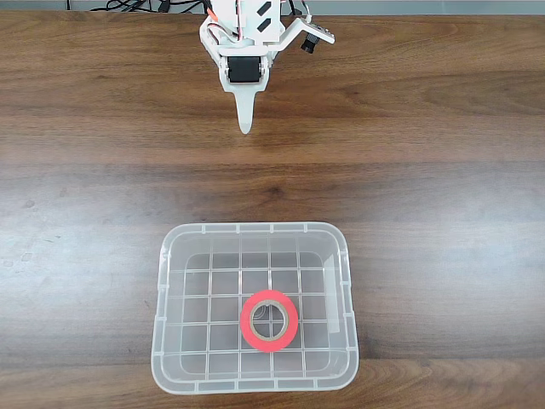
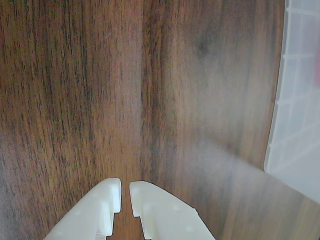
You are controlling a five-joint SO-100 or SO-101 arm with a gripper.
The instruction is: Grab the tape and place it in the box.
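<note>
The white tool (image 1: 246,128) hangs empty over the wooden worktop (image 1: 443,170), fingers nearly together with a slim gap in the wrist view. Well apart from it, the red-orange tape (image 1: 269,320) lies flat inside the clear box (image 1: 169,256).

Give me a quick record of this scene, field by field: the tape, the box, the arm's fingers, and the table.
tape: small red-orange roll of tape lying flat inside the box, right of centre in the fixed view
box: clear plastic rectangular bin on the table, no lid
gripper: white gripper, fingers nearly closed, holding nothing, away from the box
table: dark wood-grain table
task state: tape already in box
</note>
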